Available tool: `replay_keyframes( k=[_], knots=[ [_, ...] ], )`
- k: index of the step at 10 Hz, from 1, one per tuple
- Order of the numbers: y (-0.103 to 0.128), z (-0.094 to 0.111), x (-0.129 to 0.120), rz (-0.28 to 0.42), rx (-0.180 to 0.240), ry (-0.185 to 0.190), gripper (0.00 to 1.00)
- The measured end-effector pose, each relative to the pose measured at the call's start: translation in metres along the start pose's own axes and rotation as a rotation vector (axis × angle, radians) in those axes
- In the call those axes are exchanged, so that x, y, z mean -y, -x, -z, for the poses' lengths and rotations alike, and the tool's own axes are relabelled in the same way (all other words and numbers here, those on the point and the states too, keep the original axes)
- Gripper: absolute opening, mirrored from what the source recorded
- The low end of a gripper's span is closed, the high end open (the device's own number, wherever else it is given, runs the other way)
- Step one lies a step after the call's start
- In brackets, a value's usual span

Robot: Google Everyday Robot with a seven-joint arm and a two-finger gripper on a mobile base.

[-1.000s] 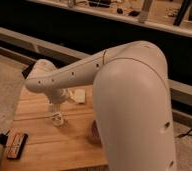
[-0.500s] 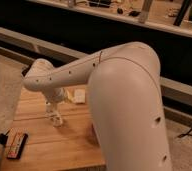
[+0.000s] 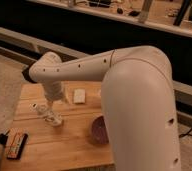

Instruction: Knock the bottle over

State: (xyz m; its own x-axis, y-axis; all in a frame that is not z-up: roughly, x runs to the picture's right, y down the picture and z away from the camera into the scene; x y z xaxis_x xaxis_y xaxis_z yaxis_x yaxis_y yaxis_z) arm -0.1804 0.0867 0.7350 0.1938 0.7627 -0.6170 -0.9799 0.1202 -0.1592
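Currently gripper (image 3: pixel 53 111) hangs well above the table's (image 3: pixel 64 147) left, jaw state unclear, bottle (image 3: pixel 45 114) not clearly visible; a sideways push should topple it.

Dim warm light, soft blur — dark background

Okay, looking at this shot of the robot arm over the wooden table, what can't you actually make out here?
- Hand, camera view: well above the table's left side; its pale fingers blur together, so the jaw gap is unclear.
- Gripper fingers: too small and blurred to make out in detail.
- Purple bowl: right part hidden behind the arm.
- Flat package, front left corner: label unreadable.
- Wooden table: right side hidden by the arm.
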Motion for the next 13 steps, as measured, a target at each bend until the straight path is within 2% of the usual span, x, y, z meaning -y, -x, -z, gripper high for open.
replay_keyframes(
  k=[1,3,6,13],
  knots=[
    [0.000,0.001,-0.002,0.002,-0.014,0.031,0.65],
    [0.000,0.001,-0.003,0.010,-0.025,0.048,0.65],
    [0.003,0.001,0.011,0.025,-0.030,0.014,0.65],
    [0.004,0.001,0.012,0.026,-0.030,0.011,0.65]
  ],
)
